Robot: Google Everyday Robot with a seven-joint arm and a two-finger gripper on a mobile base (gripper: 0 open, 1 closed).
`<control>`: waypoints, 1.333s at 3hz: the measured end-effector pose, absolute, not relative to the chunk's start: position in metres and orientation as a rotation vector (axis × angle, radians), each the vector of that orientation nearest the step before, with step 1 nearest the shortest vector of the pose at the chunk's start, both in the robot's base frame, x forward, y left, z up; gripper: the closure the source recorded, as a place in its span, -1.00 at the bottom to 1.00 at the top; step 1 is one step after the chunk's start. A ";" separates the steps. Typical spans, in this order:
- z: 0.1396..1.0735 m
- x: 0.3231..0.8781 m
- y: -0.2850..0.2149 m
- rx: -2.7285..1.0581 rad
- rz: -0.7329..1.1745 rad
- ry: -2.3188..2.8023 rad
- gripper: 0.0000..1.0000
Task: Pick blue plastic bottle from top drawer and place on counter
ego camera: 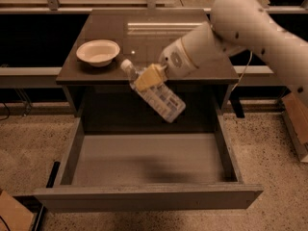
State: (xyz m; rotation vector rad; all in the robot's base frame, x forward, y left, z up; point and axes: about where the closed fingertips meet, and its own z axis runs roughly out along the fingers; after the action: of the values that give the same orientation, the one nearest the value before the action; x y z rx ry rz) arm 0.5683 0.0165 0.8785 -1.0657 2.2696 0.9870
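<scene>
Plainly the risk is a knock: the blue plastic bottle (161,100) hangs tilted, its base below the front edge of the bench (154,40), above the open top drawer (144,160), and could catch there or slip. The tool (150,76), at that edge, is clamped around its neck end.

The matt tan tool (147,78), on a smooth white plastic arm (250,23), clamps the clear plastic bottle (164,103) at 12 o'clock above the matt grey drawer (144,162). The dark brown surface (159,42) is glossy and reflective. The pale bowl (98,52) at its 9 o'clock looks smooth.
</scene>
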 end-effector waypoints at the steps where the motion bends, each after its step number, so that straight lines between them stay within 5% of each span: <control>1: 0.914 0.613 0.021 -1.118 0.868 2.228 1.00; 4: 1.002 0.791 0.086 -0.762 0.380 2.060 1.00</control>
State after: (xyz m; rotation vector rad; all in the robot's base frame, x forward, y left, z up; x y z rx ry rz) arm 0.7908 0.0863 1.0020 -0.7617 2.0600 0.3803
